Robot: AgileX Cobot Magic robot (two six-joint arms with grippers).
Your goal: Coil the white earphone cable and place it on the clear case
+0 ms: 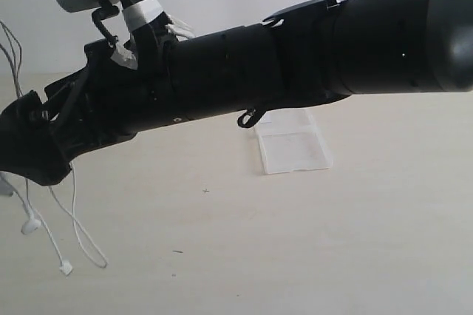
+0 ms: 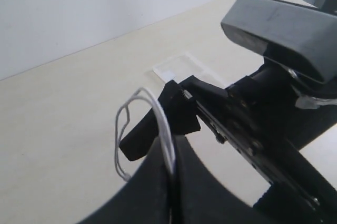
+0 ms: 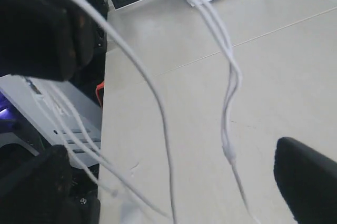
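The left hand (image 2: 169, 153), at the bottom of the left wrist view, is pressed together, pinching the white earphone cable (image 2: 162, 124), which rises from it in a loop; only this view shows that pinch. The right hand (image 1: 22, 141) sits at the left edge of the exterior view. Its state shows only in the right wrist view: black fingers (image 3: 305, 182) spread wide, with cable strands hanging between them. Only the exterior view shows two earbuds (image 1: 29, 225) hanging at lower left. The clear case (image 1: 295, 148) lies flat on the counter (image 1: 332, 241) mid-frame, partly behind the right arm (image 1: 295, 56), well apart from the cable.
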